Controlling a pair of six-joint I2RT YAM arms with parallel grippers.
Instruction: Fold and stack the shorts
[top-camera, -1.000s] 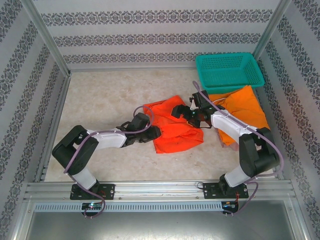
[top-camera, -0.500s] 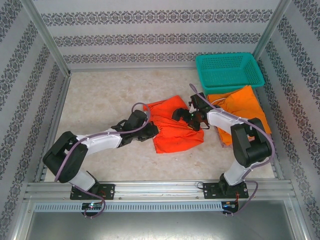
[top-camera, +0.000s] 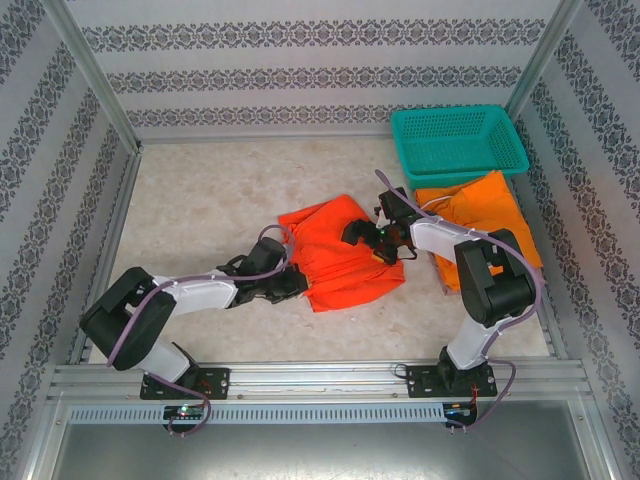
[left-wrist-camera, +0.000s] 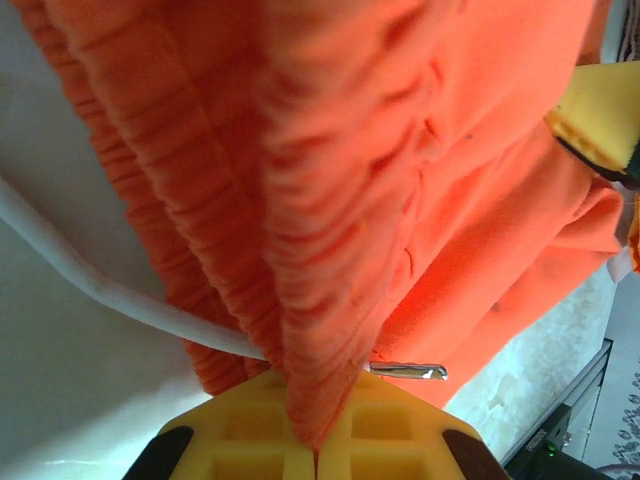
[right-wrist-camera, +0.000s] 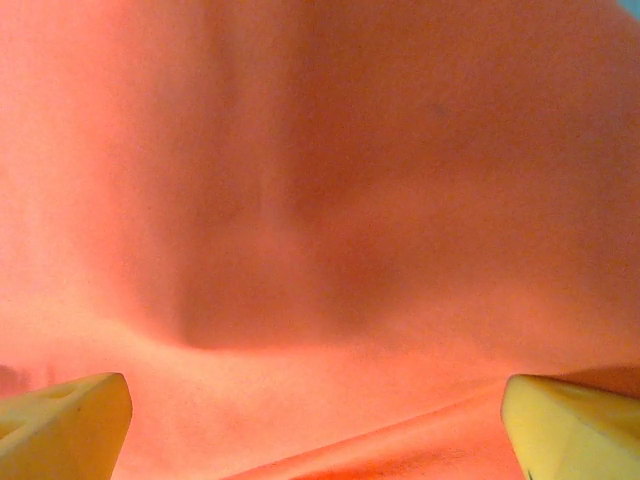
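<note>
The left gripper (left-wrist-camera: 316, 440) is clamped tight on the gathered waistband of the red-orange shorts (left-wrist-camera: 400, 200), with the cloth bunched straight ahead of it. The right gripper (right-wrist-camera: 315, 405) stands wide apart and holds nothing, the same shorts lying close in front of it.

We see a lab test cell: aluminium frame posts (top-camera: 96, 75) enclose the pale worktop (top-camera: 220, 190), backed by patterned wall panels (top-camera: 300, 80) (floral bands).

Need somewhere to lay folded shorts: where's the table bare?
Bare: the far-left table, between the left frame and the red-orange shorts; the near strip by the arm bases. Crowded: right side, teal basket and orange shorts.
</note>
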